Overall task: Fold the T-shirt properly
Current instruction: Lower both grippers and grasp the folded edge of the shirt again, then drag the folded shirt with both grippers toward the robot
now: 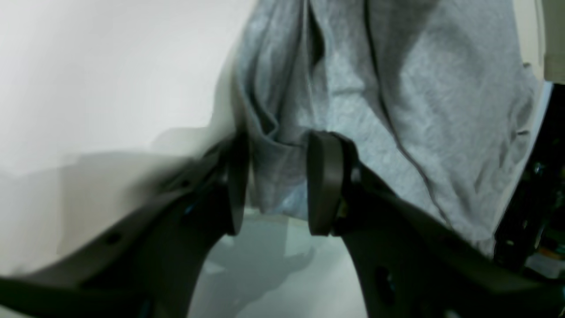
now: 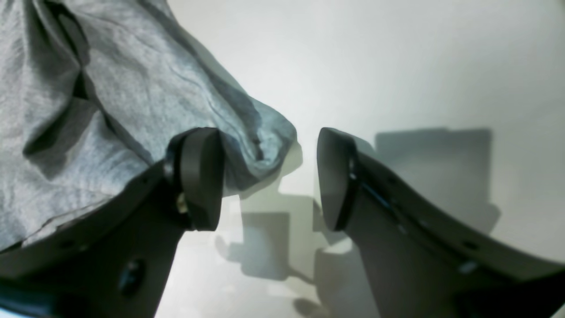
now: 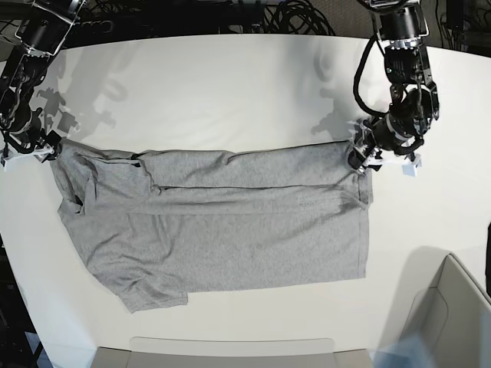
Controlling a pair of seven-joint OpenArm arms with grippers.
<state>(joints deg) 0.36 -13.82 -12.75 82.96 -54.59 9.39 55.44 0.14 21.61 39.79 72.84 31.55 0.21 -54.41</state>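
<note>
The light-grey T-shirt point(image 3: 230, 230) lies flat on the white table point(image 3: 230, 84), its upper part folded down in a long band; no lettering shows. My left gripper point(image 3: 360, 159) is at the shirt's upper right corner. In the left wrist view it point(image 1: 278, 185) is partly open, and a wrinkled edge of the shirt point(image 1: 441, 88) sits between the jaws. My right gripper point(image 3: 42, 149) is at the shirt's upper left corner. In the right wrist view it point(image 2: 269, 176) is open, and a corner of the shirt point(image 2: 66, 110) rests against its left finger point(image 2: 198, 176).
A grey box point(image 3: 453, 307) stands at the front right corner. A flat grey tray edge point(image 3: 230, 349) runs along the front. Black cables point(image 3: 291, 15) lie beyond the table's back edge. Bare white table lies behind the shirt.
</note>
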